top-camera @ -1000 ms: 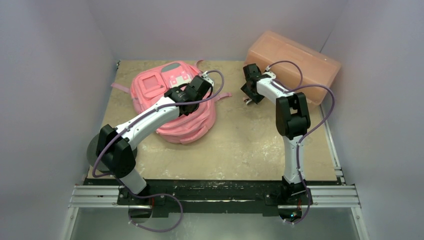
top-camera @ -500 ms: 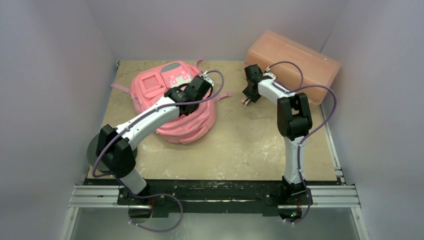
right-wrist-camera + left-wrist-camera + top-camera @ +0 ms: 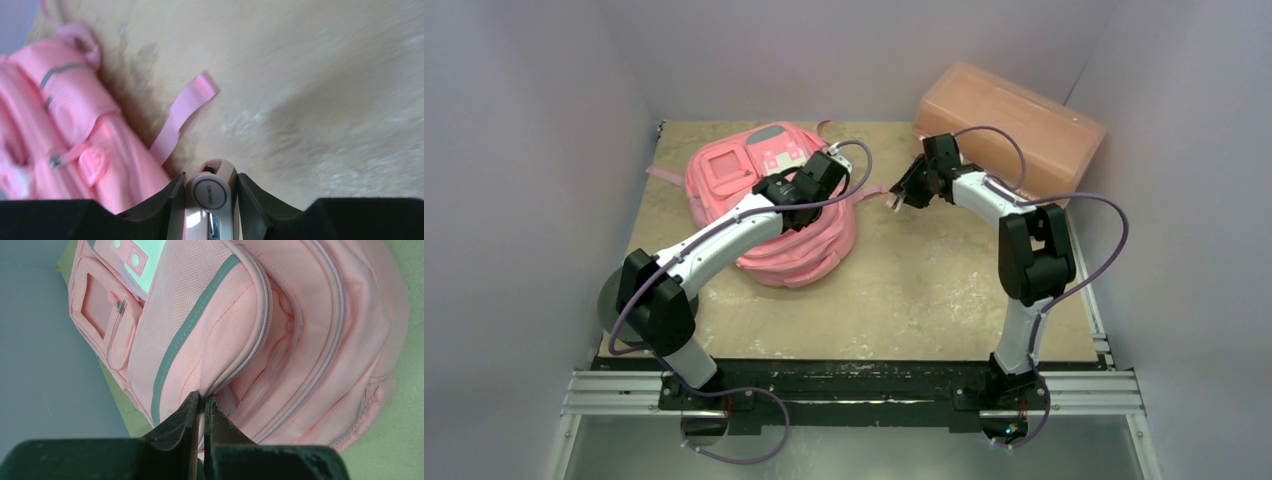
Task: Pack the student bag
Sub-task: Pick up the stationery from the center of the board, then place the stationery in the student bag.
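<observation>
Bringing 1 small thing to the student bag
The bag lay left on the table. The left gripper pinched its flap edge; the right gripper squeezed the small thing, which probably had to go inside next.

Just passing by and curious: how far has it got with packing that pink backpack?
Early on, it seems. Done: one zip compartment of the student bag gapes open, its edge pinched by the left fingers. In hand: the right fingers grip a small white and pink item above the table beside the bag. Left: getting it inside; I can see nothing packed so far.
</observation>
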You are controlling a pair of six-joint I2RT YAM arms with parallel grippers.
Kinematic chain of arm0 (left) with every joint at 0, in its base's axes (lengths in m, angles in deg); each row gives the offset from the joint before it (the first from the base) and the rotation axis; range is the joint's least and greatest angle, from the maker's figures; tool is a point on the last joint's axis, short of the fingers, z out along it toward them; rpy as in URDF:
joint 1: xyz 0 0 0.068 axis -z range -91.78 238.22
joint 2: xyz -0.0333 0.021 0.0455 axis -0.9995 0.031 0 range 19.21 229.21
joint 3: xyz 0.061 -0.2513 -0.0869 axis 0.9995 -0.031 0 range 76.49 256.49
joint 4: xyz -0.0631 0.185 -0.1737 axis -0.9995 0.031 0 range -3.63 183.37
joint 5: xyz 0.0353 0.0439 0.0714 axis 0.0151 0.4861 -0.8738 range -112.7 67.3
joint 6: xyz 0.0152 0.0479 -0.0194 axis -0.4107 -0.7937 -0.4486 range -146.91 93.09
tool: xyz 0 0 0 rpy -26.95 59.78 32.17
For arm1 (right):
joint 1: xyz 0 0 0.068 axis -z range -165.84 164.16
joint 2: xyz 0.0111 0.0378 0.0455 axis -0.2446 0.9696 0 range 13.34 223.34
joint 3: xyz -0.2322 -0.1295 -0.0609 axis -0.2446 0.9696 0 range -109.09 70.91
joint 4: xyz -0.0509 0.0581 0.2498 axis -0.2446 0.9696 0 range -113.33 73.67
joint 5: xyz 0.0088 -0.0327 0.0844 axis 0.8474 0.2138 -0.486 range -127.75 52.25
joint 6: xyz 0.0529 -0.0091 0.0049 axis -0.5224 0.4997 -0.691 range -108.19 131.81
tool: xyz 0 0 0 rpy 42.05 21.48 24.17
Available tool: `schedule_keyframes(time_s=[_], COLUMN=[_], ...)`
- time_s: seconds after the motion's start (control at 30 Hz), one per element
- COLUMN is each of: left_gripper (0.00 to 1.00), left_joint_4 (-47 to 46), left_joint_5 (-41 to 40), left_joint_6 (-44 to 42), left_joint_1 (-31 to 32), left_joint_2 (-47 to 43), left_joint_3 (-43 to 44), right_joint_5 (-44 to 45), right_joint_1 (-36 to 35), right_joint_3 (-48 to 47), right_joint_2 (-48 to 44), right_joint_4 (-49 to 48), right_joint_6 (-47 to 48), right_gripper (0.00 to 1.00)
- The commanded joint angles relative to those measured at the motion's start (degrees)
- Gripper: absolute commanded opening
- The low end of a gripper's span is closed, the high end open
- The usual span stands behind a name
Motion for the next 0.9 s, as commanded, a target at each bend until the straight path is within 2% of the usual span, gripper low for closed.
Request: schedule_keyframes(time_s=[0.0, 0.17, 0.27, 0.5, 0.7, 0.87], left_gripper=[0.00, 0.00, 0.00, 0.00, 0.00, 0.00], left_joint_4=[0.01, 0.08, 0.09, 0.04, -0.13, -1.57], left_joint_5=[-0.39, -0.65, -0.75, -0.94, -2.29, -2.92], left_joint_6=[2.07, 1.96, 2.04, 1.96, 2.13, 2.15], left_joint_1=[0.73, 0.73, 0.74, 0.75, 0.73, 0.73], left_joint_2=[-2.00, -2.04, -2.23, -2.41, -2.99, -4.55], left_joint_3=[2.61, 2.62, 2.55, 2.64, 2.52, 1.62], right_joint_5=[-13.95, -17.40, -19.07, -19.04, -18.00, -17.07], right_joint_1=[-3.72, -9.36, -11.83, -14.99, -16.17, -18.42], right_joint_3=[3.53, 6.78, 9.52, 13.61, 12.74, 9.17], right_joint_2=[-3.30, -7.27, -9.63, -12.72, -12.02, -7.76], right_joint_4=[-7.93, -13.13, -19.55, -27.75, -30.38, -32.34], right_joint_6=[-1.68, -5.16, -7.63, -10.88, -11.11, -12.28], right_gripper=[0.13, 0.12, 0.12, 0.12, 0.14, 0.15])
